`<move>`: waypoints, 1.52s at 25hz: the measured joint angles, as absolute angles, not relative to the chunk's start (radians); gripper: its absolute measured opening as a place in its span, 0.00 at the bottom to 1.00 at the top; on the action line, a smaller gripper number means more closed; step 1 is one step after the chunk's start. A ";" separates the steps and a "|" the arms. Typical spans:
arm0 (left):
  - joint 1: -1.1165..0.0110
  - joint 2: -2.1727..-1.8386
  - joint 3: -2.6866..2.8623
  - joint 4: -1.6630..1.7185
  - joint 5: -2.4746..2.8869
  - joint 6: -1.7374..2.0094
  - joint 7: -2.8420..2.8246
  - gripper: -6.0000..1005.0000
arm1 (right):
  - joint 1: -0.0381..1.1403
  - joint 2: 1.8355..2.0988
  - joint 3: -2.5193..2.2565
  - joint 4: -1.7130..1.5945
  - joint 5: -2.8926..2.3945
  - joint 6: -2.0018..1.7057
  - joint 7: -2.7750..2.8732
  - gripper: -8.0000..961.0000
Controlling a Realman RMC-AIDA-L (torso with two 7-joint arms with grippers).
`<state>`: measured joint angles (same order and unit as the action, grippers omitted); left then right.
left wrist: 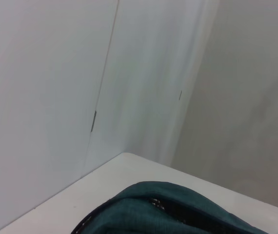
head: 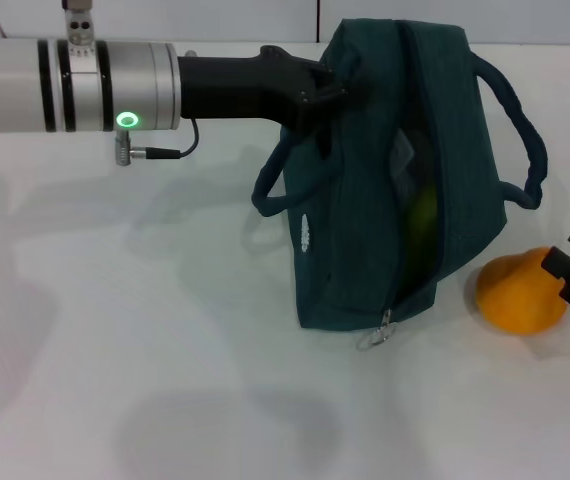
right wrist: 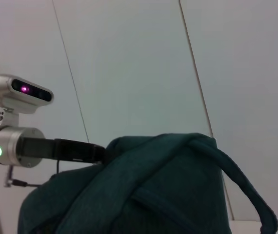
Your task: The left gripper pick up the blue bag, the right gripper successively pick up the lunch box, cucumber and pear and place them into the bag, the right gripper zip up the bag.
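text: none legible | blue bag (head: 385,180): small pale logo patch, unreadable

Our head view looks down on table (head: 115,380); both wrist views sit close, facing walls, sharing blue bag (right wrist: 144,190).

Plain white table (head: 115,350), dark teal blue bag (head: 365,230) resting on it toward the right, zip partly open with metal pull at its base, orange-yellow pear (head: 520,290) on the surface just beside the bag's right
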<state>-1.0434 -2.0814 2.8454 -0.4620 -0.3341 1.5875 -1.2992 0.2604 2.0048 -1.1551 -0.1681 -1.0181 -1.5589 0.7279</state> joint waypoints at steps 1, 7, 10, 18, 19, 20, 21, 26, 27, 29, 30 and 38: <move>-1.043 -2.081 2.845 -0.463 -0.334 1.587 -1.299 0.08 | 0.265 2.005 -1.155 -0.168 -1.018 -1.551 0.728 0.53; -1.046 -2.079 2.845 -0.466 -0.334 1.588 -1.299 0.08 | 0.293 2.005 -1.167 -0.170 -1.028 -1.519 0.739 0.50; -1.048 -2.079 2.845 -0.467 -0.334 1.588 -1.299 0.08 | 0.299 2.005 -1.167 -0.171 -1.038 -1.504 0.751 0.47; -1.049 -2.076 2.845 -0.469 -0.334 1.586 -1.299 0.08 | 0.297 2.005 -1.164 -0.171 -1.040 -1.501 0.745 0.20; -1.048 -2.076 2.845 -0.469 -0.334 1.586 -1.299 0.08 | 0.295 2.005 -1.162 -0.171 -1.038 -1.503 0.741 0.12; -1.047 -2.076 2.845 -0.469 -0.334 1.586 -1.299 0.08 | 0.293 2.005 -1.161 -0.171 -1.036 -1.504 0.734 0.12; -1.046 -2.075 2.845 -0.469 -0.334 1.586 -1.299 0.08 | 0.291 2.005 -1.160 -0.172 -1.035 -1.505 0.728 0.11; -1.041 -2.070 2.845 -0.469 -0.335 1.593 -1.322 0.08 | 0.286 2.004 -1.159 -0.183 -1.034 -1.515 0.718 0.06; -1.040 -2.068 2.845 -0.469 -0.335 1.596 -1.330 0.08 | 0.284 2.003 -1.158 -0.188 -1.034 -1.522 0.718 0.05; -1.040 -2.063 2.845 -0.469 -0.335 1.607 -1.354 0.08 | 0.277 2.002 -1.158 -0.201 -1.034 -1.553 0.717 0.04; -1.040 -2.060 2.845 -0.469 -0.335 1.613 -1.368 0.08 | 0.271 2.001 -1.158 -0.210 -1.034 -1.584 0.717 0.03; -1.037 -2.050 2.845 -0.471 -0.334 1.624 -1.405 0.08 | 0.257 1.987 -1.149 -0.306 -1.000 -1.843 0.746 0.04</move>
